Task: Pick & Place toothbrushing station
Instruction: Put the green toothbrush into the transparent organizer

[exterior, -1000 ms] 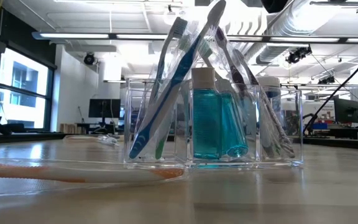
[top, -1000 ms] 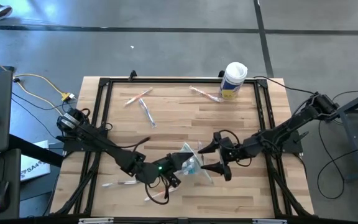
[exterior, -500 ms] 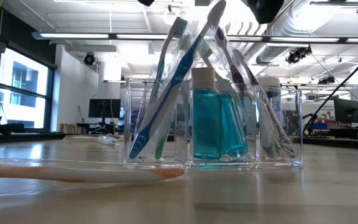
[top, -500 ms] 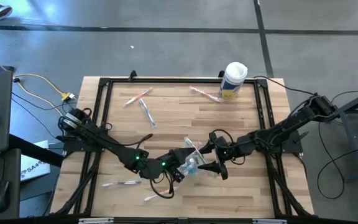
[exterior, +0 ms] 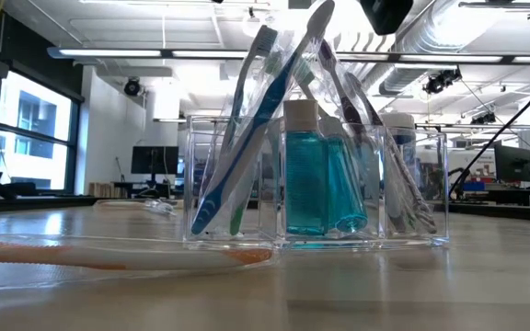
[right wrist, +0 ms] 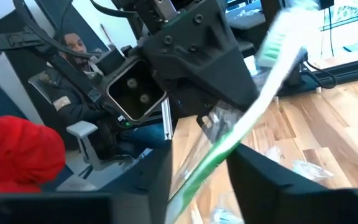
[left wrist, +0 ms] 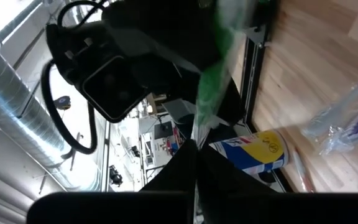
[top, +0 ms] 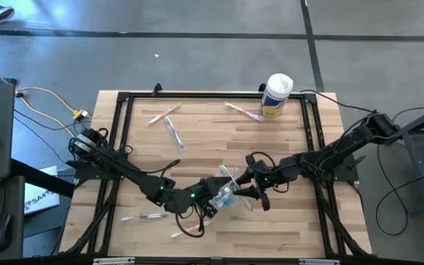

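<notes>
The toothbrushing station (exterior: 320, 184) is a clear plastic holder with upright toothbrushes and blue-green bottles. It stands on the table's near middle (top: 227, 196). Above it my left gripper (top: 213, 193) is shut on a green-handled toothbrush (right wrist: 253, 106) in a clear wrapper. Its white head (right wrist: 284, 37) points toward the table's far side. My right gripper (right wrist: 201, 152) faces the left one. Its fingers stand apart on either side of the brush's handle. My left gripper pinches the wrapped toothbrush's green handle (left wrist: 199, 127) between its two shut fingers, coming from the table's left. The brush sticks out to both sides, across the fingers, lifted clear of the table. My right gripper has the wrapped handle (right wrist: 197, 174) between its fingers; whether they touch it I cannot tell.
A white canister with a yellow label (top: 277, 94) stands at the far right edge. Loose wrapped toothbrushes lie at the far left (top: 169, 124), far middle (top: 241, 110) and near left (top: 144, 217). Black frame rails (top: 120, 147) border the table. People sit beyond the table (right wrist: 17, 155).
My right gripper has stayed at the toothbrush that my left gripper holds, and its fingers now stand closer together around the brush. The station has stayed where it was.
</notes>
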